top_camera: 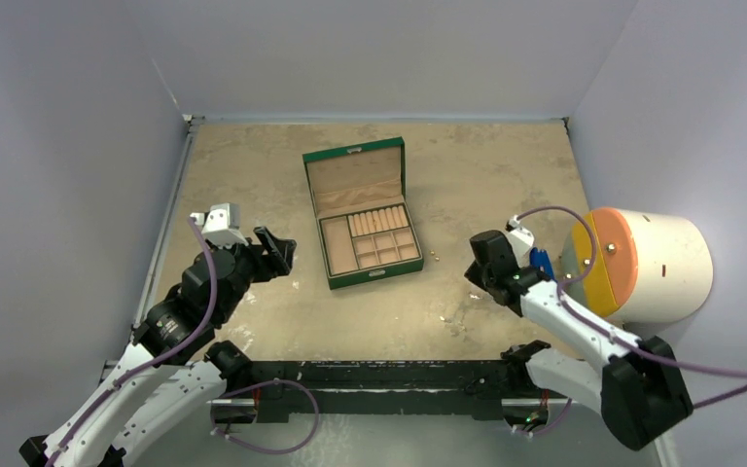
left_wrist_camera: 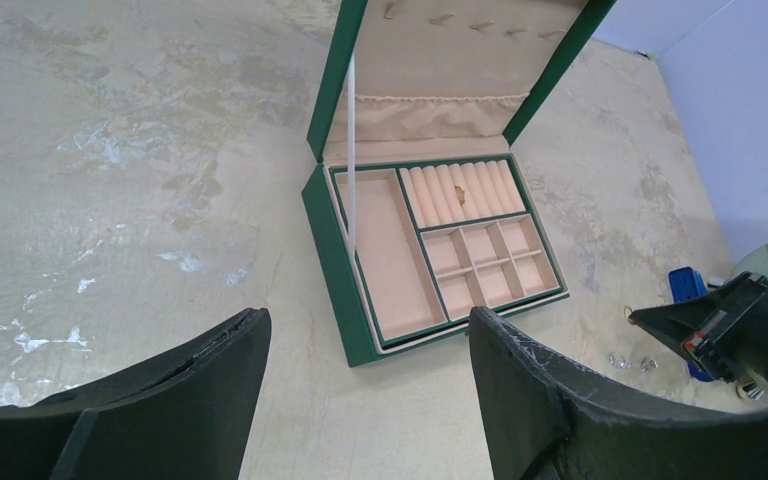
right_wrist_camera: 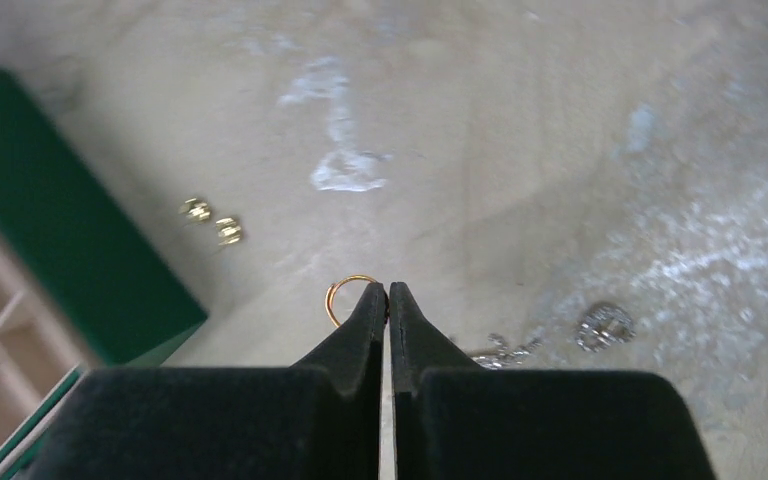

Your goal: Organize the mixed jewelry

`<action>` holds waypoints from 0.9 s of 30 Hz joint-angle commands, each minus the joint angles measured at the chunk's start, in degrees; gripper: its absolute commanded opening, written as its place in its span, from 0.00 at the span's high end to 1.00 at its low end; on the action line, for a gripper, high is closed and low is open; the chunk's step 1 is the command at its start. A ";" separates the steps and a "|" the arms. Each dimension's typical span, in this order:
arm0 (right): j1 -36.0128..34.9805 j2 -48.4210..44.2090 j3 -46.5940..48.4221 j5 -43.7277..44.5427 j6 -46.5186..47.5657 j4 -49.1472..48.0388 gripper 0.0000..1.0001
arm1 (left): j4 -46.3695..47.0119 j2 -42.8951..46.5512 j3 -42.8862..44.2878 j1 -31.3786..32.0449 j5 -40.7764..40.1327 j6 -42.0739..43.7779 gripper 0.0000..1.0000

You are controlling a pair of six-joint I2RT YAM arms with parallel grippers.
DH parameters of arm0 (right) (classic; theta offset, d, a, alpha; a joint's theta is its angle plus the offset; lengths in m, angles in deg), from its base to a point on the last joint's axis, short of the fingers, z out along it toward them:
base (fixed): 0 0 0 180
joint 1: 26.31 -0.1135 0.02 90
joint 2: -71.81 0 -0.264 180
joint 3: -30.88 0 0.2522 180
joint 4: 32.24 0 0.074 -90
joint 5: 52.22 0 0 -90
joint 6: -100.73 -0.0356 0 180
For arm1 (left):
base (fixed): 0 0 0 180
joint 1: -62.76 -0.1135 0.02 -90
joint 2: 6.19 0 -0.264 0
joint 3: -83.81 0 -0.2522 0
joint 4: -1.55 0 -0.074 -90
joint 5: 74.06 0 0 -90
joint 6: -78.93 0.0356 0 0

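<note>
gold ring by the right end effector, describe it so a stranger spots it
Start at the open green box, then look just off its corner. At the shut tips of the right end effector lies the gold ring: a thin plain loop, unlike the two chunky gold studs nearby.

walls [top_camera: 379, 58]: plain pale grey panels on three sides
tabletop [top_camera: 486, 175]: beige, mottled, whitish scuffs
light: soft, even, only faint shadows

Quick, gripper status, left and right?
Left gripper: open, holding nothing.
Right gripper: shut, tips at the gold ring; whether it is pinched cannot be told.
</note>
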 commanded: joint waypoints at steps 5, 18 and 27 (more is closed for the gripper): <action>-0.55 -13.25 -3.21 -15.53 21.89 -15.50 1.00 | 2.74 -0.45 -0.13 -0.31 2.54 0.44 0.28; -24.08 -7.09 7.42 -10.36 30.67 -23.17 1.00 | 1.96 -4.71 3.87 -0.31 14.10 -2.97 0.28; -37.27 3.04 18.05 -4.62 41.67 -27.82 1.00 | 4.68 -6.57 3.60 -0.27 25.63 -3.51 0.28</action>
